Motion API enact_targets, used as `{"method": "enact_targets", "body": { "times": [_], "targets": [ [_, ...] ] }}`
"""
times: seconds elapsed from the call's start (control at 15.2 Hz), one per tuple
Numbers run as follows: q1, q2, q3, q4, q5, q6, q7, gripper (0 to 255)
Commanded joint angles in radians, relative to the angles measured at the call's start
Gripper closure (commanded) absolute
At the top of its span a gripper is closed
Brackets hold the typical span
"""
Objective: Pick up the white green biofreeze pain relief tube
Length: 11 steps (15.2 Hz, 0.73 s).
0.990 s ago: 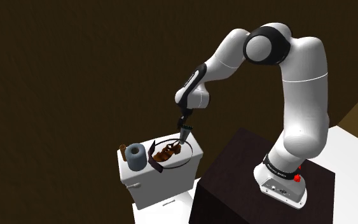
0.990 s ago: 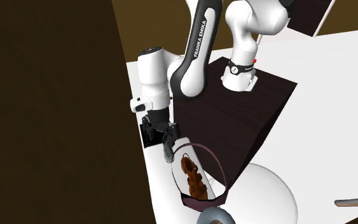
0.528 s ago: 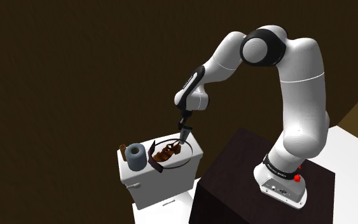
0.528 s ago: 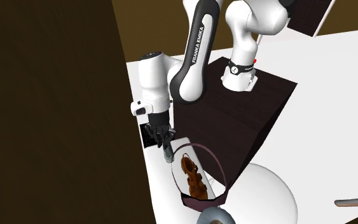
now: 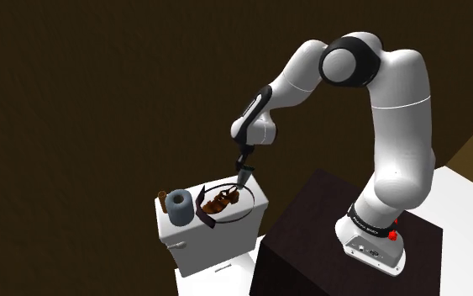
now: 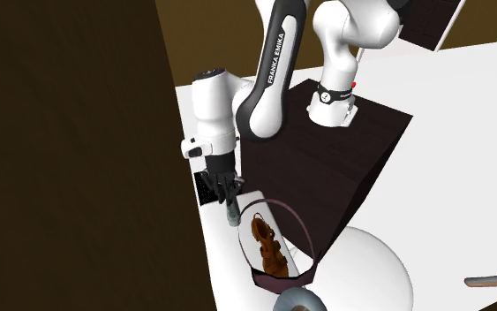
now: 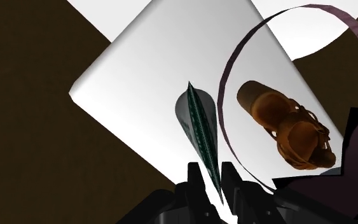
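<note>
The tube [image 7: 198, 116] is grey-white with a dark green stripe and tapers to a flat edge. It stands upright between the black fingers of my gripper [image 7: 210, 173], which is shut on it. In the shoulder view the gripper [image 5: 243, 171] points down over the far end of the white tank lid [image 5: 255, 192], with the tube [image 5: 244, 179] hanging below the fingertips. From the second exterior view the tube [image 6: 232, 212] hangs under the gripper [image 6: 229, 196], its lower end close to the lid; I cannot tell whether it touches.
A brown sandal [image 7: 289, 130] lies inside a thin dark purple ring [image 7: 228, 76] on the lid, right beside the tube. A grey cylinder [image 5: 178, 208] stands at the lid's other end. A dark wall is close behind. The black stand [image 5: 310, 244] is next to the tank.
The fingers have closed on the tube, which now hangs upright in the grip. The hand has shifted slightly and risen a little above the lid.
</note>
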Motion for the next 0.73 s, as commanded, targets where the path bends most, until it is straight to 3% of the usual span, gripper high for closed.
{"method": "enact_targets", "body": {
  "times": [0.0,0.66],
  "targets": [
    [0.01,-0.023,-0.012,-0.007,-0.013,-0.016,0.016,255],
    [0.056,-0.157,-0.074,-0.043,-0.098,-0.113,0.105,255]
  ]
}}
